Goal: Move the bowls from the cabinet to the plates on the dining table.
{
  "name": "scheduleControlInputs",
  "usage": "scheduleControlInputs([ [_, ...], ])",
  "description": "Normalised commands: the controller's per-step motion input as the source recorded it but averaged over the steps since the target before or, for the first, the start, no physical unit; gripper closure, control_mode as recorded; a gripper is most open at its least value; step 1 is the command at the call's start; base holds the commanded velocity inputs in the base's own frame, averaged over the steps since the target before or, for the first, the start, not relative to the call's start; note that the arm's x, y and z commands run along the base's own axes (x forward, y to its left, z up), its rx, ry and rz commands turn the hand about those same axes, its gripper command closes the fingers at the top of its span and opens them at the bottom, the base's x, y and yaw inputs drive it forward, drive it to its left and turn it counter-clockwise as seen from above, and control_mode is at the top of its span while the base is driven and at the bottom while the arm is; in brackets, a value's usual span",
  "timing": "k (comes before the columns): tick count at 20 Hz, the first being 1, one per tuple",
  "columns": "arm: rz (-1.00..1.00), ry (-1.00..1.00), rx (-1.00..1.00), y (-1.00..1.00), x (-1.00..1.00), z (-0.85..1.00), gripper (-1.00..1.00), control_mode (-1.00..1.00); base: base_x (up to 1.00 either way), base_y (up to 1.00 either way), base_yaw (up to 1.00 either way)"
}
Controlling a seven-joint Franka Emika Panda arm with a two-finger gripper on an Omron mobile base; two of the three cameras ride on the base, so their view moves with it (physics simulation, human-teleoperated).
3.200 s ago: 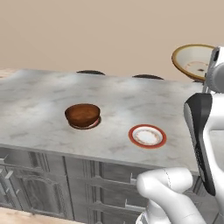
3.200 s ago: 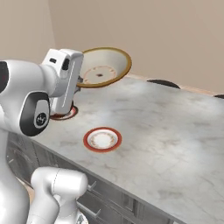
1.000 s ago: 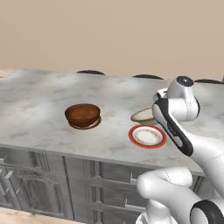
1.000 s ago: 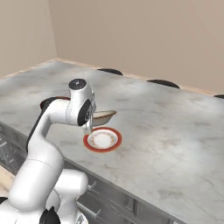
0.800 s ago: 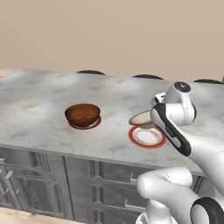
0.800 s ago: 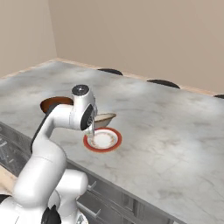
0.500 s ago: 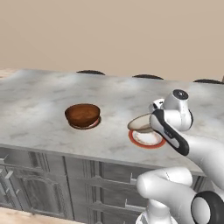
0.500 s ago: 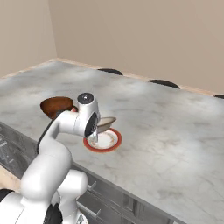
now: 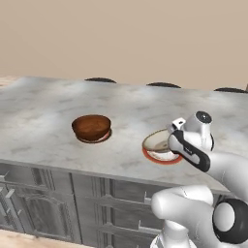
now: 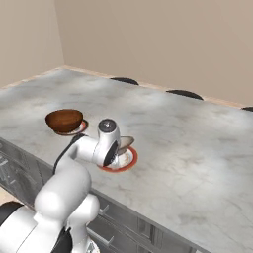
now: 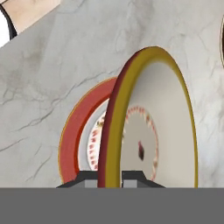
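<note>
While the gripper [image 11: 111,176] pinches the rim of the cream bowl [image 11: 153,127] (tilted, jaws narrow), it sits over the red-rimmed plate [image 11: 76,131] on the dining table [image 9: 48,104].

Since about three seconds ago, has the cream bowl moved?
Yes. The cream bowl, pinched by the gripper, has come down from high above the dining table to just over the red-rimmed plate, right of the brown bowl.
</note>
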Motion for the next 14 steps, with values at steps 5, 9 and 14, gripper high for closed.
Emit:
scheduleControlInputs([
  [5,0.05,-0.02,0.00,-0.15,0.08,-0.33,1.00,-1.00,0.00,0.00,0.00],
  [9,0.03,0.00,0.00,-0.07,0.02,-0.25,1.00,-1.00,0.00,0.00,0.00],
  [14,0.01,0.00,0.00,-0.01,0.01,-0.16,1.00,-1.00,0.00,0.00,0.00],
])
